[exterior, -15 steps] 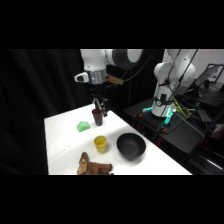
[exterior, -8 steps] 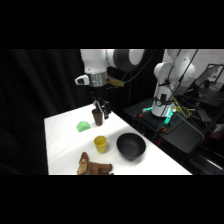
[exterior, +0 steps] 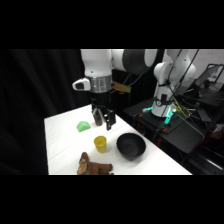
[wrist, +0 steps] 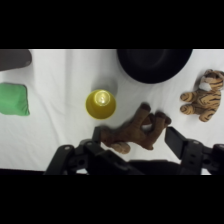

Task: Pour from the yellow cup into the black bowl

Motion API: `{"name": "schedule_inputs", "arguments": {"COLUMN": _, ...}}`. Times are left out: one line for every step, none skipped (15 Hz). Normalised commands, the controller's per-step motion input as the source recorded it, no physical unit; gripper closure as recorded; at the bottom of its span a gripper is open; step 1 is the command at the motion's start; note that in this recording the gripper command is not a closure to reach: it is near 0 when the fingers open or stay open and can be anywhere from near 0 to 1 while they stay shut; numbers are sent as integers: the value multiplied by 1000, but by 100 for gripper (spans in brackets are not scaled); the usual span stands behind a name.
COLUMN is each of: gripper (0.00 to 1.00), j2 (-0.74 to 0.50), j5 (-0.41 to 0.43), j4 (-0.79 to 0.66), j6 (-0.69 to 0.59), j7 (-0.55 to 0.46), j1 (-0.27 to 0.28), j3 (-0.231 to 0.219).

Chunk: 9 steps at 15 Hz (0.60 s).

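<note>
Yellow cup (wrist: 101,104) upright, mouth upward, beside black bowl (wrist: 154,64); fingers (wrist: 174,140) spread wide, empty.

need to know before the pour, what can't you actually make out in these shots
- Yellow cup contents: wrist view shows only glare inside.
- Black bowl: top cut off by the wrist view's upper edge; interior too dark in both views.
- Dark brown cup: side view, partly hidden behind the gripper.

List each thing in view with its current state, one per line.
Small yellow cup: upright on the table, ungrasped.
Wide black bowl: upright, apart from the cup.
Gripper: open, above the table, holding nothing.
Brown plush toy: lying flat.
Striped tiger plush: lying flat.
Green dome-shaped thing: resting on the table.
</note>
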Motion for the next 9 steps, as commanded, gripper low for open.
{"name": "schedule_inputs", "arguments": {"gripper": 0, "j2": 208, "j5": 178, "j4": 143, "j6": 224, "j7": -56, "j1": -7, "j3": 21}}
{"name": "schedule_inputs", "arguments": {"gripper": 0, "j2": 209, "j5": 230, "j4": 113, "j6": 234, "j7": -112, "j1": -33, "j3": 18}}
{"name": "schedule_inputs", "arguments": {"gripper": 0, "j2": 191, "j5": 266, "j4": 73, "j6": 258, "j7": -139, "j1": -57, "j3": 15}}
{"name": "schedule_inputs", "arguments": {"gripper": 0, "j2": 163, "j5": 283, "j4": 35, "j6": 259, "j7": -155, "j1": -72, "j3": 16}}
{"name": "schedule_inputs", "arguments": {"gripper": 0, "j2": 126, "j5": 259, "j4": -12, "j6": 255, "j7": -143, "j1": -67, "j3": 18}}
{"name": "schedule_inputs", "arguments": {"gripper": 0, "j2": 81, "j5": 205, "j4": -99, "j6": 313, "j7": -103, "j1": -43, "j3": 20}}
{"name": "schedule_inputs", "arguments": {"gripper": 0, "j2": 53, "j5": 233, "j4": -132, "j6": 311, "j7": -134, "j1": -43, "j3": 43}}
{"name": "schedule_inputs", "arguments": {"gripper": 0, "j2": 56, "j5": 232, "j4": -151, "j6": 342, "j7": -130, "j1": -36, "j3": 55}}
{"name": "schedule_inputs", "arguments": {"gripper": 0, "j2": 63, "j5": 168, "j4": -149, "j6": 366, "j7": -69, "j1": -17, "j3": 40}}
